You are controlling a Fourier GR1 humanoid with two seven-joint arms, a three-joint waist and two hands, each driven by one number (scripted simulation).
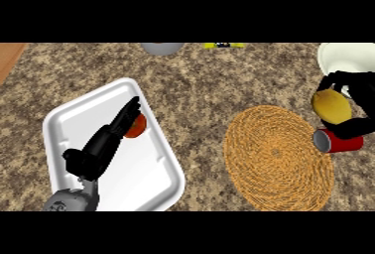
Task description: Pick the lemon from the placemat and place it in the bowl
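Note:
The yellow lemon (332, 106) is held up at the right edge, with my right hand (354, 85) curled round it. It hangs just below the cream bowl (344, 56) at the top right corner and beyond the right side of the round woven placemat (276, 158). My left hand (107, 142) lies with straight fingers over the white tray (73, 113) at the left, its fingertips beside an orange-red object (135, 127) in the tray.
A red cup (338, 141) lies on its side at the placemat's right edge, under my right hand. A grey round object (162, 48) and a yellow item (224, 45) sit at the far edge. Wood shows at the top left corner.

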